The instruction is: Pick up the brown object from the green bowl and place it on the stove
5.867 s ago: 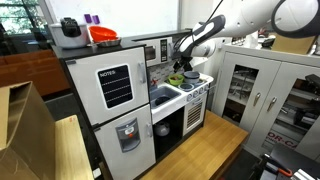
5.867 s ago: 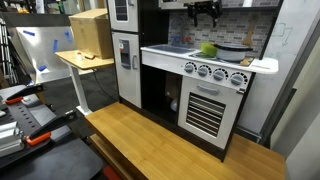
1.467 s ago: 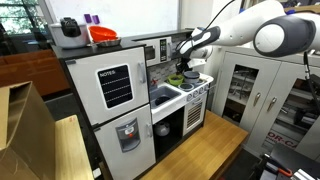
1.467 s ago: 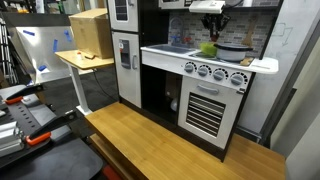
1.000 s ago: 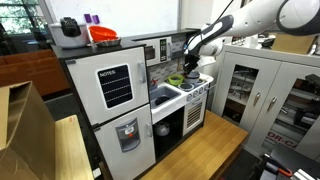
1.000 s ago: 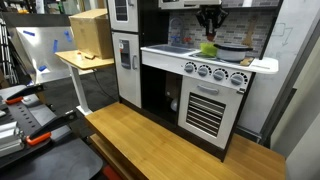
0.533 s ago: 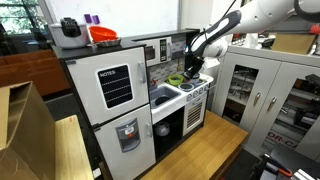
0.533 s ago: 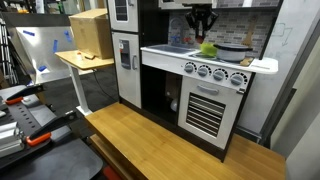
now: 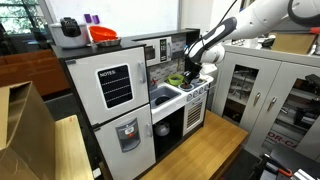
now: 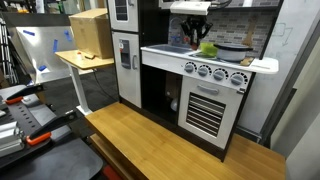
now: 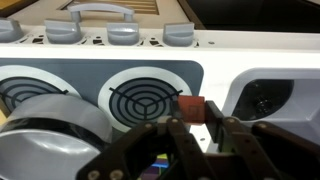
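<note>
My gripper is shut on the brown object, a small reddish-brown cube held between the fingertips. It hangs over the white stove, just right of a grey burner. In both exterior views the gripper hovers a little above the stove. The green bowl stands on the cooktop just beside it, and the bowl also shows in the view from the fridge side. The wrist view does not show the bowl.
A silver pot stands on a burner close by. The grey sink basin lies beside the cooktop. Knobs line the stove's front. A white fridge with an orange-red bowl on top stands past the sink.
The gripper, now shut on the brown cube, has moved sideways away from the green bowl and come down a little over the cooktop.
</note>
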Controlling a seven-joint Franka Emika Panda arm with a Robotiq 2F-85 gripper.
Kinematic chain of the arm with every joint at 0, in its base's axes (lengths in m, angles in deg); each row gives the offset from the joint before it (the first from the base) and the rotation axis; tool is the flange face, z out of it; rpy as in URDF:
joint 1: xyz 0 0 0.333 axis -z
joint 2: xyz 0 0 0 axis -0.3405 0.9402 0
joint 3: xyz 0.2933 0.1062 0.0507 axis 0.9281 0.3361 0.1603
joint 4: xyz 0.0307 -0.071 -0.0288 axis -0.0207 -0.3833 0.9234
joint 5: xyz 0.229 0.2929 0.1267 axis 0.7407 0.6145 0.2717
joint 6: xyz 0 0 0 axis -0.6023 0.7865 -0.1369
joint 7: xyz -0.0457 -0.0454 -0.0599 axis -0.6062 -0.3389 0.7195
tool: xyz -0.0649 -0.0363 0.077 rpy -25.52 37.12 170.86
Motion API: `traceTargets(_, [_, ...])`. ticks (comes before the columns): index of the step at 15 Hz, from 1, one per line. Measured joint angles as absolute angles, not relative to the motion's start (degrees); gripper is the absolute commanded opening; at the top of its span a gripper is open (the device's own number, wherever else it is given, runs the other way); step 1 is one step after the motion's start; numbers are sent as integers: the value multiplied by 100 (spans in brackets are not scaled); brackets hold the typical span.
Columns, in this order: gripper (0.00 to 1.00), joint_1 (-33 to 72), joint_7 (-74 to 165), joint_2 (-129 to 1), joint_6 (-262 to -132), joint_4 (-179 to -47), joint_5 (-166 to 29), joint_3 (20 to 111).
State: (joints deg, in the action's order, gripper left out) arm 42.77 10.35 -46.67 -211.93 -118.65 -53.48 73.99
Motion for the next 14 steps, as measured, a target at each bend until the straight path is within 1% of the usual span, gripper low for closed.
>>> traceTargets(3, [7, 4279, 1117, -4482, -21256, -11732, -5351, 7366])
traceTargets(4, [54, 4279, 1138, -4407, -21258, -11662, -5351, 7366])
traceTargets(5, [55, 4277, 1149, -4339, -21258, -11602, -5352, 7366])
traceTargets(7, [66, 4272, 1184, -4212, -21258, -11467, -5360, 7366])
traceTargets(11, [95, 4264, 1231, -4092, -21255, -11279, -5368, 7367])
traceTargets(12, [99, 4263, 1256, -4093, -21251, -11265, -5380, 7366])
traceTargets(14, [100, 4255, 1305, -4096, -21235, -11255, -5398, 7365])
